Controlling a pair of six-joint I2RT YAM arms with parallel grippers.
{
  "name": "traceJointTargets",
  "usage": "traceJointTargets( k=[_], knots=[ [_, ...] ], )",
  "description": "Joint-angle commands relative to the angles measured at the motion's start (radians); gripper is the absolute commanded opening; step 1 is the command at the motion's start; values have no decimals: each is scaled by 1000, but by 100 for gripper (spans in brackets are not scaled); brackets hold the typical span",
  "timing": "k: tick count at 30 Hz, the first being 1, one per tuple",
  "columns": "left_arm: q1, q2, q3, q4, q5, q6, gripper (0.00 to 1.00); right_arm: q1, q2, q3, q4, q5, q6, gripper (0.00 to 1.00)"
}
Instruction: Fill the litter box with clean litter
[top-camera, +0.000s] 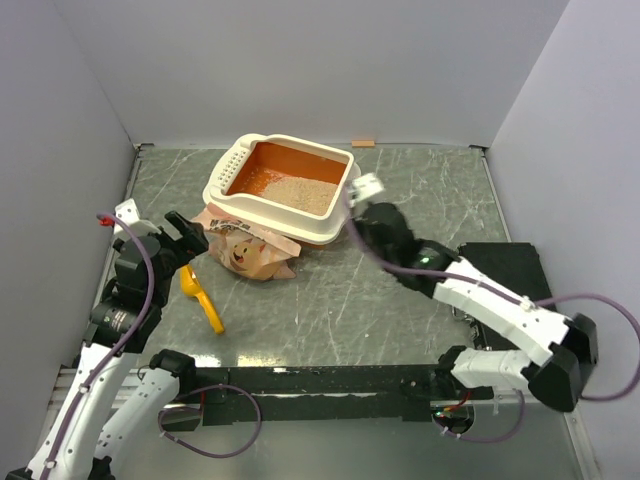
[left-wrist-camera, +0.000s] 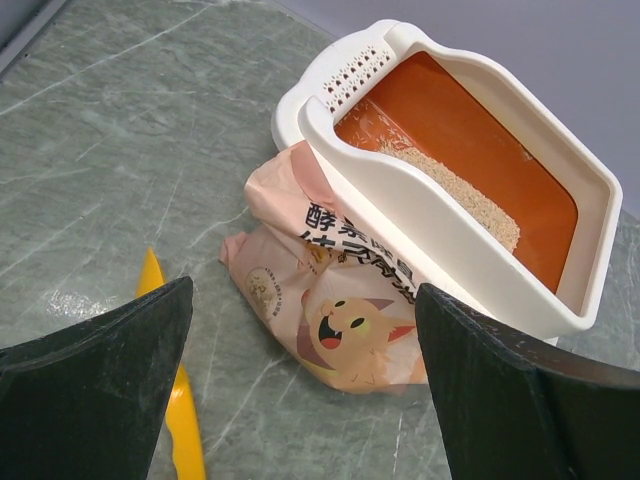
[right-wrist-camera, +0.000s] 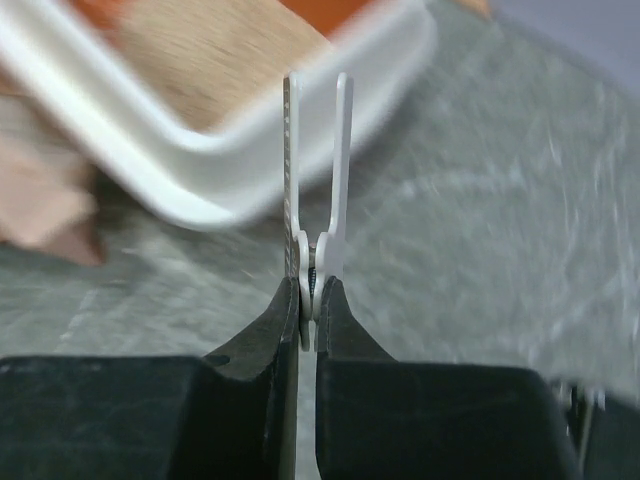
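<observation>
Where the arms' bases line the near edge of the grey-green marbled worktop (top-camera: 400, 300), the nearest item is a yellow-orange scoop (top-camera: 203, 298), lying flat at the near left and touching nothing else. Left tool (top-camera: 186, 234): jaws spread wide, nothing between them, pointed at the bag from just to its left, close to the scoop's far end. Paper bag (top-camera: 250, 252): crinkled, tan-pink, printed with a cartoon cat and Chinese characters, lying on its side and touching the litter box's near long wall. Flat black box (top-camera: 505, 265): on the right, partly behind the right arm. Right tool (top-camera: 365, 188): black jaws closed on a thin white item; tip just beside the litter box's right near corner, contact not clear. Litter box (top-camera: 322, 228): cream-white shell, orange inside, perforated end to the left, standing at an angle towards the far centre. Clean litter (top-camera: 305, 193): a pale beige heap inside the box against its near wall, with some orange floor bare. Small orange-brown piece (top-camera: 362, 143): at the far wall.
</observation>
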Motion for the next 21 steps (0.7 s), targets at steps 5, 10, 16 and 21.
traceJointTargets(
  k=[5, 10, 16, 21],
  knots=[
    [11, 10, -3, 38, 37, 6, 97, -384, -109, -182, -118, -210, 264, 0],
    [11, 25, -2, 38, 51, 9, 97, -562, -99, -275, -21, -345, 417, 0],
    [11, 31, -3, 41, 60, 12, 97, -725, -25, -393, 54, -475, 563, 0],
    [11, 39, -3, 39, 69, 14, 97, -787, 38, -447, 117, -546, 606, 1]
  ],
)
